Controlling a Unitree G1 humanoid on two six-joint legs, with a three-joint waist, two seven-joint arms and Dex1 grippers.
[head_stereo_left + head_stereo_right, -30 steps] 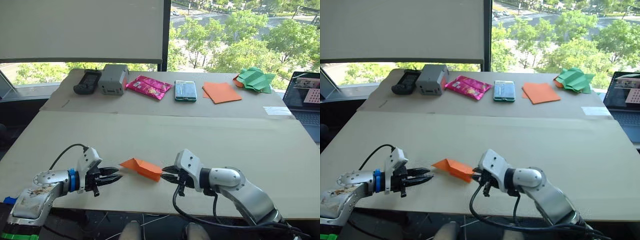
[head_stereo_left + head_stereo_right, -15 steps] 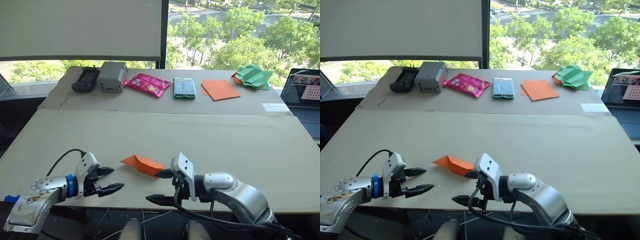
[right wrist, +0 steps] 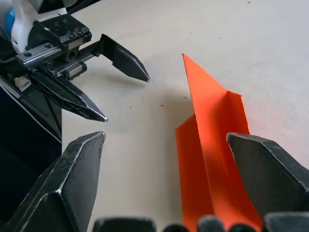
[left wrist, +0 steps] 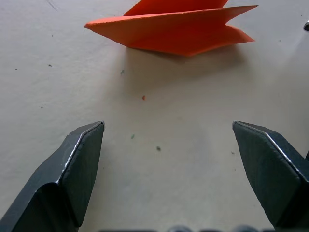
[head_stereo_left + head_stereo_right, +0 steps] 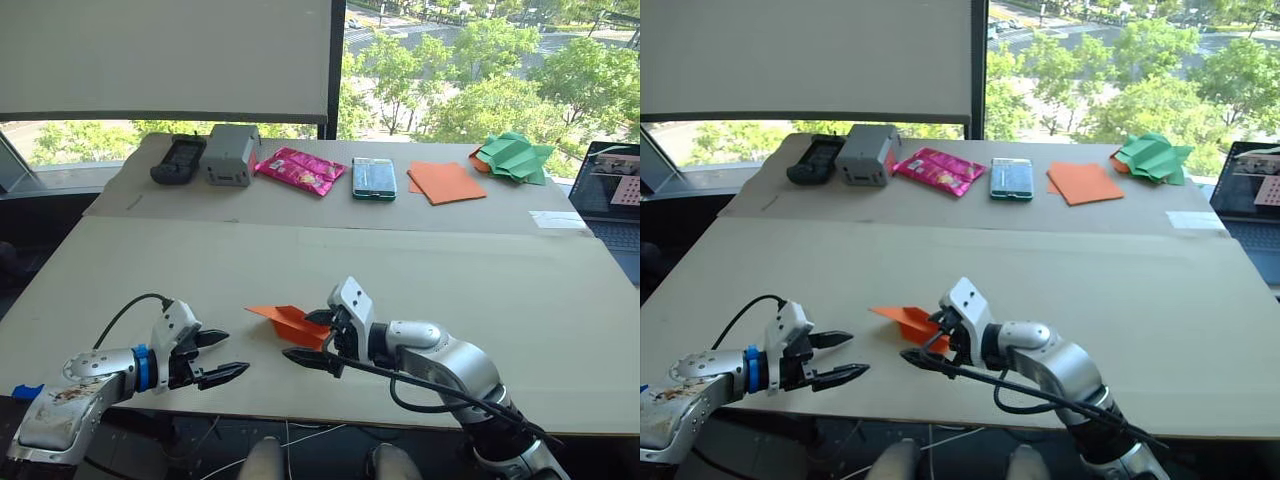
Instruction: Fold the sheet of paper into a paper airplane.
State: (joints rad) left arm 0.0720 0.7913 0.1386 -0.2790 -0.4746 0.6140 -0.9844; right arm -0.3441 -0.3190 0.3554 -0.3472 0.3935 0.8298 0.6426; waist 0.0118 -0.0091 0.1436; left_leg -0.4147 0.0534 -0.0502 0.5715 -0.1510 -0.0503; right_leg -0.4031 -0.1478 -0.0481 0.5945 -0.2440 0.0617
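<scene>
The sheet of paper is folded into a small orange paper airplane that lies on the tan table near its front edge, with a pointed tip toward my left. My right gripper is open at the airplane's right end, and in the right wrist view that end of the airplane lies between the spread fingers. My left gripper is open a short way left of the tip, apart from the paper. The left wrist view shows the airplane ahead of its wide fingers.
On the back board stand a black handheld device, a grey box, a pink packet, a teal box, smooth orange sheets and green crumpled paper. A laptop sits at the right edge.
Both grippers have opened wider; the airplane still rests on the table. The left gripper barely moved; the right one now straddles the paper's end.
</scene>
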